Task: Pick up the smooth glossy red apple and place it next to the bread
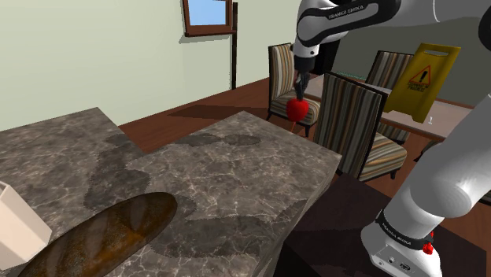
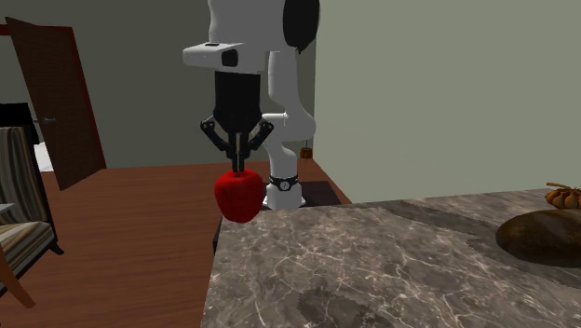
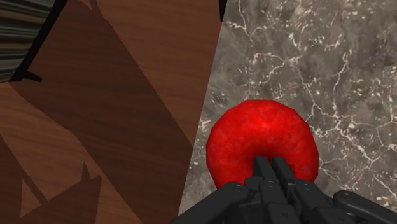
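Hanging from the gripper, whose two black fingers are pinched nearly together on its top, the red apple sits in the air at the far corner of the marble counter; the wrist view puts the apple mostly over the stone, just inside the counter's edge, with brown wooden floor on the other side of that edge. The bread, a long dark loaf, lies at the opposite end of the counter, well apart from the apple, near the corner at the shoulder view's lower left. Its long axis runs diagonally, and one tip points roughly back toward the gripper, so the coming move is, by my reading, a carry along the counter's length toward that tip. The stone between apple and loaf looks bare, so nothing seems to bar the path. A white box-like object stands just beside the loaf on the side away from the arm, which would make the nearer side the freer spot. Striped chairs and a yellow sign stand beyond the counter, out of the way. In the second exterior view a small orange thing sits behind the bread
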Robot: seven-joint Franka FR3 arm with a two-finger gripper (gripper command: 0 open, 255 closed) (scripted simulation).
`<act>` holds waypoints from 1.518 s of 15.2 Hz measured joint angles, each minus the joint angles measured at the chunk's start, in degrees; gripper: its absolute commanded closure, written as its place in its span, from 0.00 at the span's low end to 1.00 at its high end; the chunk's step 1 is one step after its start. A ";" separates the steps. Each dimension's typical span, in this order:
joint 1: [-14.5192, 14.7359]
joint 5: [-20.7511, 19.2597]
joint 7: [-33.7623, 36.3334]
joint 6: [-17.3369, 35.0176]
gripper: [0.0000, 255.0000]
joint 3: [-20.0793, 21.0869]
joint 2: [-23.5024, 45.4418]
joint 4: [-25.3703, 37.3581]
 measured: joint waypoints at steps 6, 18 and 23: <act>0.04 0.03 -0.33 -4.49 1.00 0.09 -0.56 3.95; 2.98 0.68 5.89 -10.35 1.00 4.09 -3.58 6.21; 6.02 1.88 13.01 -10.28 1.00 8.38 -4.23 4.95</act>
